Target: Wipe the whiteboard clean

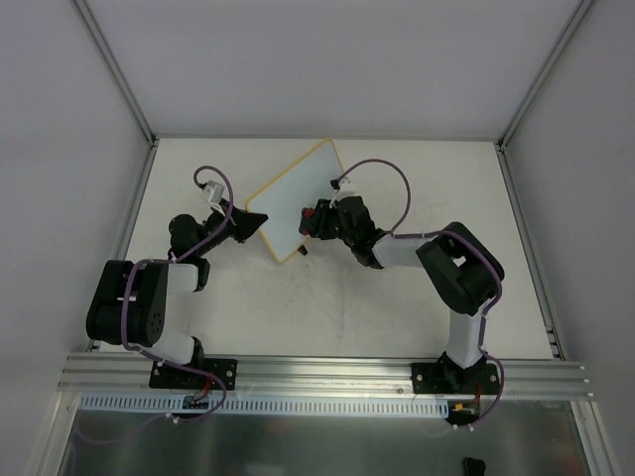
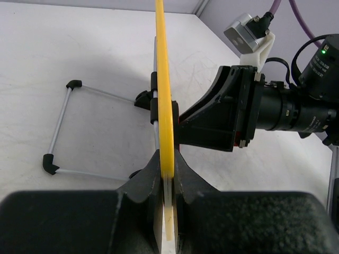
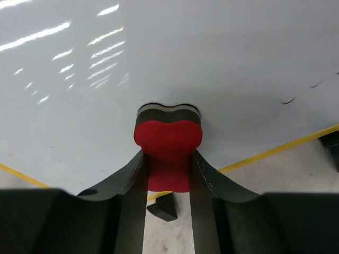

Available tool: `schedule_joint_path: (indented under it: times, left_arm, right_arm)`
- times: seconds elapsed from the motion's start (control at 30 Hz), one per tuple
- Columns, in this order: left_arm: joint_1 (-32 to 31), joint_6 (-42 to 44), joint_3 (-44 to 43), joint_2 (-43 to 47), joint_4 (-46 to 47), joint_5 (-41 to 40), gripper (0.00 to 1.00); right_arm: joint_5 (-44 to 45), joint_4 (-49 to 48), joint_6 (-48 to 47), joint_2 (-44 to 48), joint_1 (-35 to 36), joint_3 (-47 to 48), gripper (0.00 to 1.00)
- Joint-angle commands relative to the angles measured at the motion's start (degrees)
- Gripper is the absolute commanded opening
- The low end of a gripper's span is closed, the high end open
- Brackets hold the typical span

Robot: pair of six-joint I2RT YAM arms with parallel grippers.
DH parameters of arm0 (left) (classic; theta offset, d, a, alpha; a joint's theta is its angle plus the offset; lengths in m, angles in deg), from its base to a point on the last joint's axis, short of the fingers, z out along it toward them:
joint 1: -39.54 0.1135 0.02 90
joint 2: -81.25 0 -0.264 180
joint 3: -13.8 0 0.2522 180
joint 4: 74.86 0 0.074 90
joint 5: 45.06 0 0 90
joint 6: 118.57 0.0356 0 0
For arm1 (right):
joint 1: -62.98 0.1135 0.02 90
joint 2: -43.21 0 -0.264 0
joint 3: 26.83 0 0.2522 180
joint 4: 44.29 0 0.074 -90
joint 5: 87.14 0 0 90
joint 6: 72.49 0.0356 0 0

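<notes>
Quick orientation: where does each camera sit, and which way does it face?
Top external: above and behind the bases, looking down on the table; the left arm and right arm show.
Left wrist: looks along the whiteboard and its yellow edge, clamped by the left gripper; the right arm's wrist lies beyond.
Right wrist: faces the board's white face; the right gripper holds a red eraser against it.
Shared: every view shows the whiteboard.

Scuffed white table (image 1: 298,317) (evenly lit) between grey walls (image 1: 298,59).
</notes>
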Motion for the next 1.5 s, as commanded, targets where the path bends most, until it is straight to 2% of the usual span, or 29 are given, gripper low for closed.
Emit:
schedule_joint_path:
  times: [0.0, 0.2, 0.57, 0.8, 1.13, 1.3, 1.47]
  left_arm:
    - [-1.8, -0.8, -1.4, -0.4, 4.4, 8.7, 0.0]
    - [-1.8, -0.9, -1.4, -0.2, 4.4, 8.9, 0.0]
    - [-1.8, -0.9, -1.3, 0.3, 4.2, 9.0, 0.0]
    - [-1.8, -0.9, -1.3, 0.5, 4.2, 9.0, 0.0]
    - [-1.8, -0.9, -1.2, 0.5, 4.2, 9.1, 0.0]
    - [-1.8, -0.9, -1.1, 0.5, 4.3, 9.1, 0.0]
    - [-1.7, -0.9, -1.0, 0.6, 4.3, 9.1, 0.0]
  right_arm:
    - [-2.1, -8.6, 6.1, -0.3, 3.0, -0.3, 0.0]
    - [-3.3, -10.2, 13.1, -0.4, -5.4, -2.1, 0.0]
    - [-3.5, -7.9, 16.6, 0.4, -16.3, -0.7, 0.0]
    - [-3.3, -5.2, 15.5, -0.4, -16.2, 1.3, 0.0]
    - [2.7, -7.4, 19.4, 0.4, -8.5, -4.8, 0.0]
    - [2.2, -12.9, 21.6, 0.0, -10.4, -7.7, 0.0]
    - [-2.2, -15.9, 23.1, -1.6, -15.9, -6.8, 0.0]
